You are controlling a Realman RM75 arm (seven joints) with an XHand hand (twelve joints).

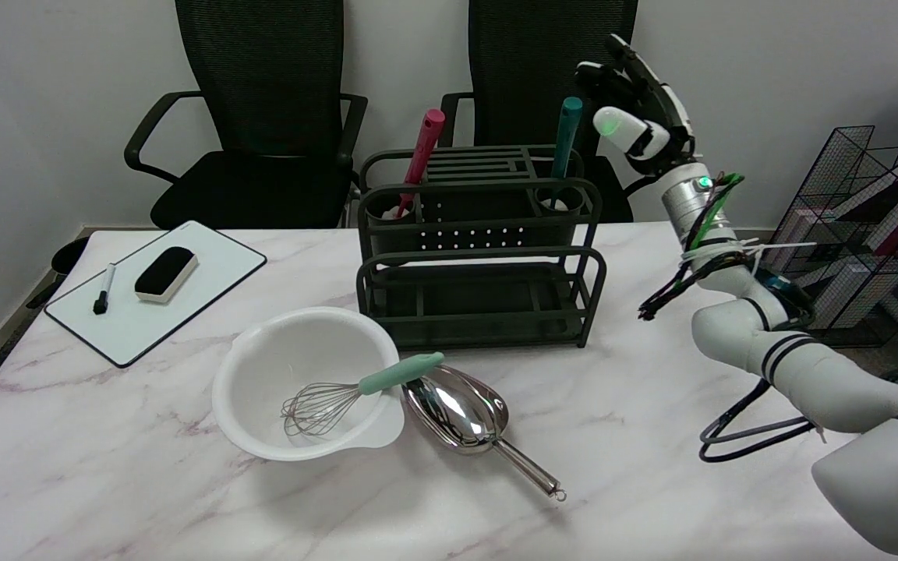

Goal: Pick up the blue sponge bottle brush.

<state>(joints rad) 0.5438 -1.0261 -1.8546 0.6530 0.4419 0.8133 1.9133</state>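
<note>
- Landmark: a dark green metal dish rack with slatted tiers and two round utensil cups stands on the white marble-patterned table, toward its far side.
- Task item: the blue sponge bottle brush, seen as a teal-blue handle, stands upright in the rack's right-hand cup; its sponge end is hidden inside the cup.
- A pink-handled brush leans in the rack's left-hand cup.
- Right hand: raised in the air just right of the rack's top, close beside the blue handle's upper end. Fingers are spread apart and hold nothing; contact with the handle is not evident.
- In front of the rack sits a white plastic mixing bowl containing a wire whisk with a mint-green handle, the handle resting over the rim.
- A polished steel scoop lies just right of the bowl, in front of the rack.
- Left of the rack lies a small whiteboard bearing a black felt eraser and a black marker.
</note>
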